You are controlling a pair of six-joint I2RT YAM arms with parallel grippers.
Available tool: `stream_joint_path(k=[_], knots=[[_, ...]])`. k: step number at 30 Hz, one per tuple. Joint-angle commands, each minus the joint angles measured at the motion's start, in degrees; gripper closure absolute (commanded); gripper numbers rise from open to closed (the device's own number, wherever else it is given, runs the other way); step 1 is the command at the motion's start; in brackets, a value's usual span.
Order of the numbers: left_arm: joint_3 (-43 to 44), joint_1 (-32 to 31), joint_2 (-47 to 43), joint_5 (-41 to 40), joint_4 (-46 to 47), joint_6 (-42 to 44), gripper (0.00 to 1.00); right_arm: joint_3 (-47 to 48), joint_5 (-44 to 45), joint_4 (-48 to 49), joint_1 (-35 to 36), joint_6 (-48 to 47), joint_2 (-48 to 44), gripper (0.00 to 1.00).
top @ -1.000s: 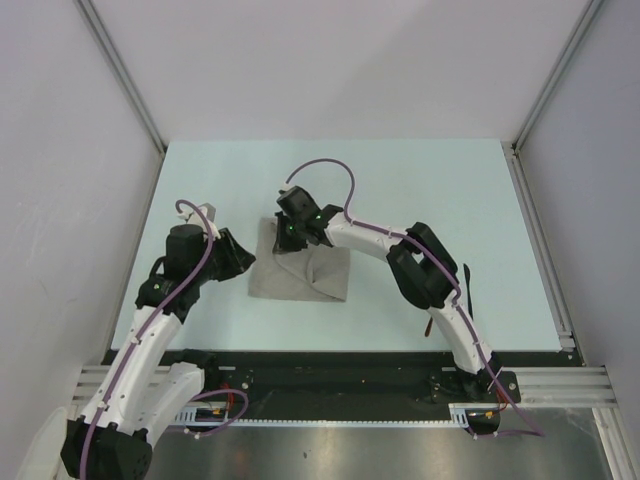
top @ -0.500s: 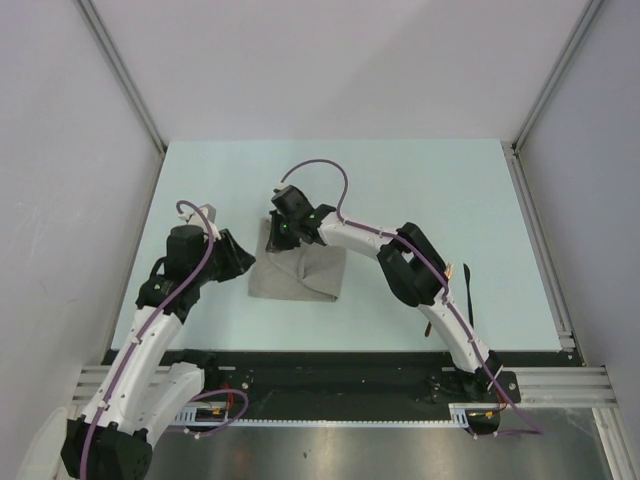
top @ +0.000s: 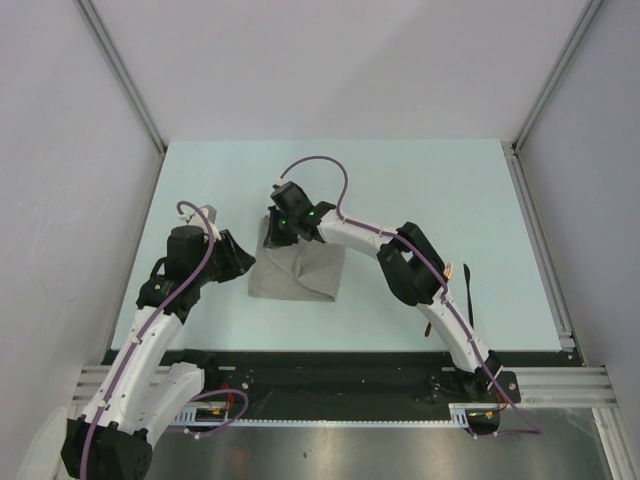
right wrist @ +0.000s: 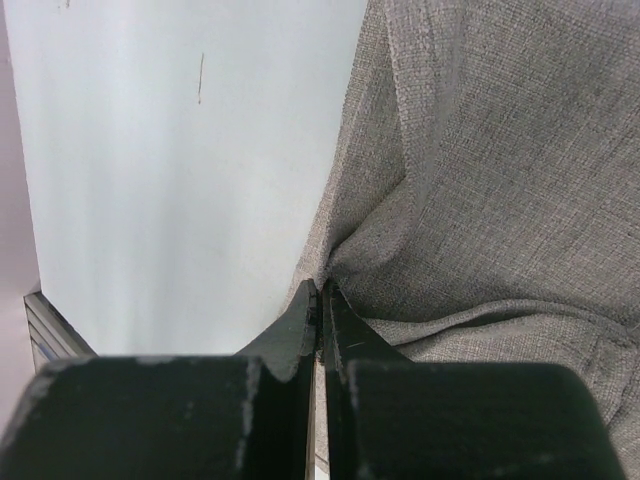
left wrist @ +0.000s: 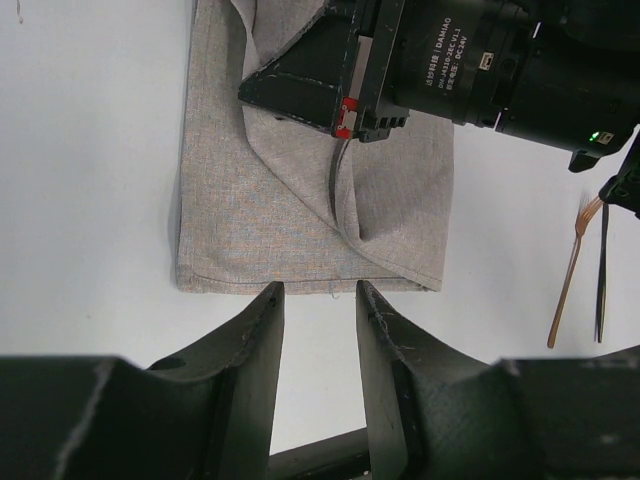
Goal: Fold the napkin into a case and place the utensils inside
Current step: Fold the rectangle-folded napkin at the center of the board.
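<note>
Surface (top: 420,180): napkin (top: 300,278) only part-folded. Right claw (right wrist: 320,300) pinches its edge; left claw (left wrist: 318,300) parted, empty. Utensils (left wrist: 573,265) right of napkin, unpacked.

On my right wrist feed the two black fingers (right wrist: 290,335) are pressed flat together, and their tips pinch the left edge of the grey-beige napkin (right wrist: 490,170), which puckers into creases fanning up and to the right from that spot. The napkin fills the right half of the view, its weave sharp, with a soft fold running across just above the right-hand finger. To the left I see the pale counter (right wrist: 150,200), with a thin dark mark (right wrist: 201,77) near the top.
</note>
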Motion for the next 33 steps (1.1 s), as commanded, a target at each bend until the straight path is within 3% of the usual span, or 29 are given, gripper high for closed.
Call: stream_joint_path(k=[1,10,17,21,27,30,33], knots=[[0.07,0.48,-1.07,0.13,0.51,1.24,0.6,2.5,-1.31,1.51,0.03,1.41,1.48,1.0],[-0.02,0.48,-1.24,0.13,0.51,1.33,0.6,3.29,-4.11,2.22,-0.06,1.59,2.98,1.0],[0.51,0.92,-0.89,-0.31,-0.19,0.45,0.57,6.72,-12.9,0.12,-0.58,-0.25,0.27,0.67],[0.6,1.45,-0.37,0.48,-0.11,-0.34,0.52,-1.43,-14.93,1.15,-2.07,-2.62,-8.6,0.44],[-0.37,1.54,4.46,7.59,4.19,-3.5,0.51,-14.0,-17.48,3.45,-7.61,-8.95,-16.71,0.38],[-2.04,1.27,8.24,11.36,9.28,-6.4,0.53,-15.77,-19.33,2.83,-9.9,-11.59,-16.53,0.39],[-0.9,0.57,15.08,10.16,13.24,-9.39,0.61,-17.45,-20.73,4.5,-10.95,-12.65,-15.83,0.42]])
